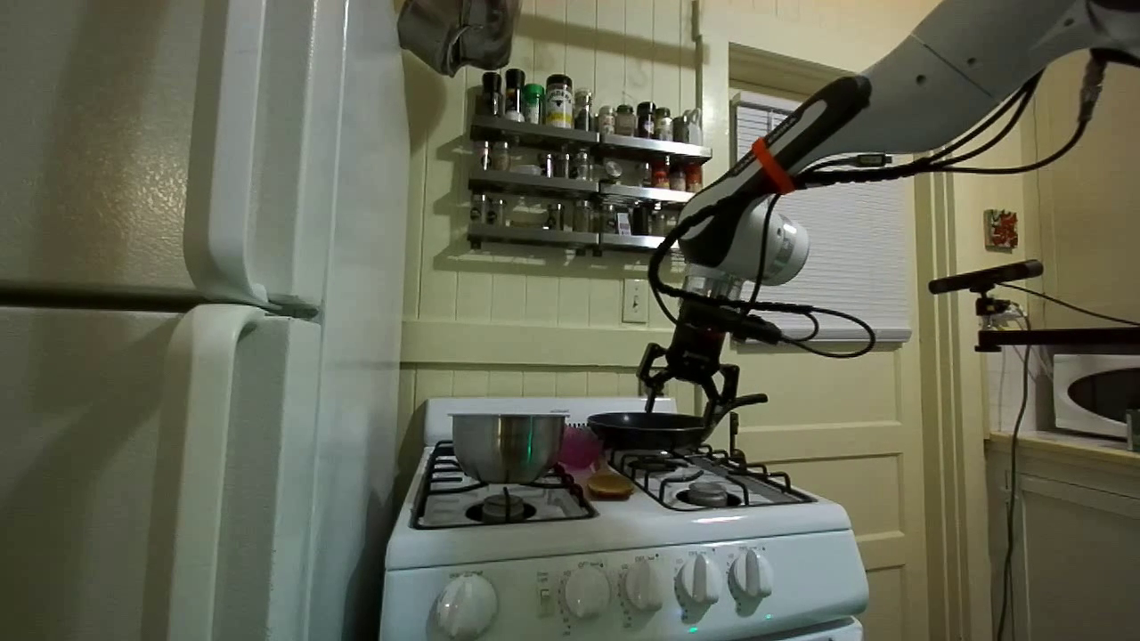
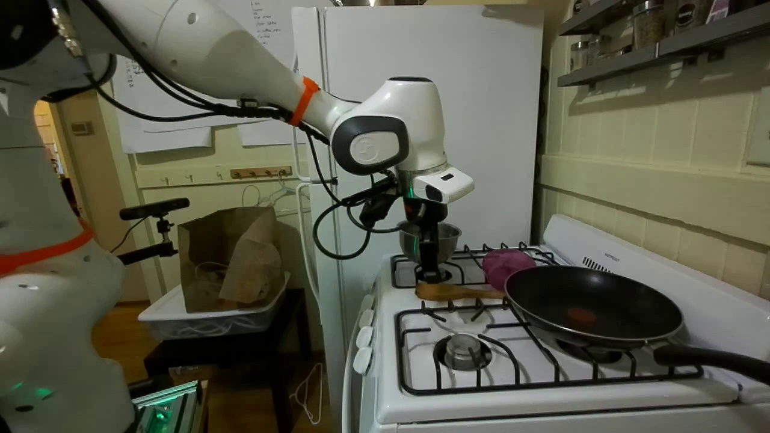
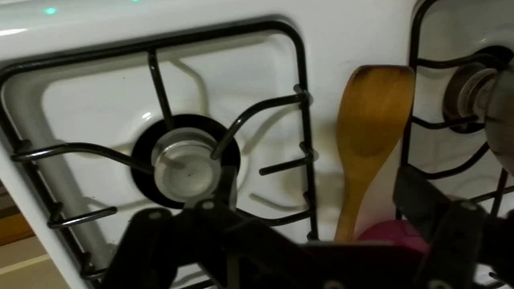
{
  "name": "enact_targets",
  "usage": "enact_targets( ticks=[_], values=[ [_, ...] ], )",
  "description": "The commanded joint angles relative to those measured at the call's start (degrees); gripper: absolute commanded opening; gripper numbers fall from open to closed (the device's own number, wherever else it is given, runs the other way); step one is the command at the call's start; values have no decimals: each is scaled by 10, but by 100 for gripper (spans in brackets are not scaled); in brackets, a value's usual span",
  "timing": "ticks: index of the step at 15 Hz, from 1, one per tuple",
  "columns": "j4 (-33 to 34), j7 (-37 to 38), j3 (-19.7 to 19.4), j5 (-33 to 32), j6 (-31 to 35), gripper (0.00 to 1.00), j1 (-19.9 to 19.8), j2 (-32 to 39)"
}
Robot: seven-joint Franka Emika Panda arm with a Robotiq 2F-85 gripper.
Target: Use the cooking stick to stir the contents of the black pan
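Observation:
The cooking stick, a flat wooden spatula, lies between the two burner grates in an exterior view (image 1: 610,485), in an exterior view (image 2: 448,292) and in the wrist view (image 3: 373,112). Its handle's far end is hidden. The black pan (image 2: 625,300) sits on the back burner beside it and also shows in an exterior view (image 1: 650,434). A reddish-brown round spot shows on its bottom. It is out of the wrist view. My gripper (image 1: 680,415) is open and empty above the stove. In the wrist view its fingers (image 3: 317,182) stand wide apart, the stick showing between them.
A steel pot (image 1: 508,450) stands on the neighbouring grate. A pink round object (image 2: 505,267) lies beside the stick's handle. Raised black grate bars (image 3: 307,128) flank the stick. The pan's long handle (image 2: 710,356) sticks out sideways. The stove's back panel (image 2: 607,258) stands behind the pan.

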Motion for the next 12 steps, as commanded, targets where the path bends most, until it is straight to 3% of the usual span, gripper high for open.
enact_targets(
  ticks=[1, 6, 7, 12],
  values=[
    [65, 46, 9, -14, 5, 100, 16, 74],
    [94, 112, 7, -34, 61, 100, 37, 128],
    [81, 84, 4, -25, 41, 100, 34, 108],
    [90, 96, 3, -25, 55, 100, 38, 125]
  ],
)
